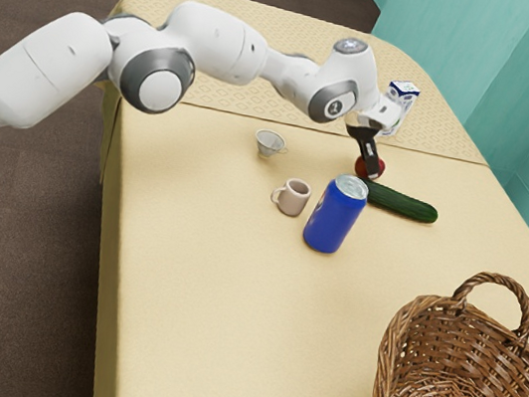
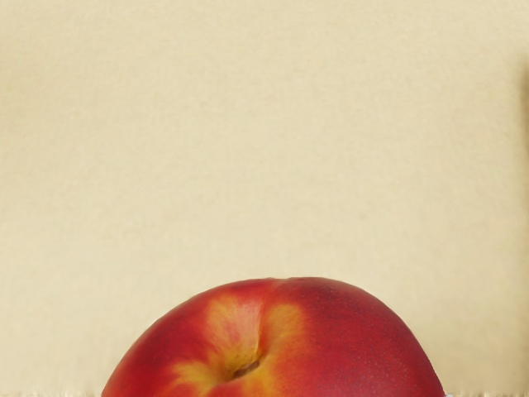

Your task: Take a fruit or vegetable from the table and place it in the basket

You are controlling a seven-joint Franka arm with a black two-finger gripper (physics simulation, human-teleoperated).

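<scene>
Red nectarine (image 2: pixel 355 343) is sitting at the lower end of the claw (image 1: pixel 371 173); whether the claw is clamping it, one cannot tell. Off-centre contact is risking slippage during lifting; low travel is risking collision with the cucumber (image 1: pixel 403 202) just beside the claw.

Likely home dining room: cream cloth-covered desk (image 1: pixel 205 320), pinkish mug (image 1: pixel 295 198), drink carton (image 1: pixel 391 117) far, wicker basket (image 1: pixel 394 380) near, teal wall (image 1: pixel 450 47) at exterior view's right, dark brown floor (image 1: pixel 49 33).
</scene>
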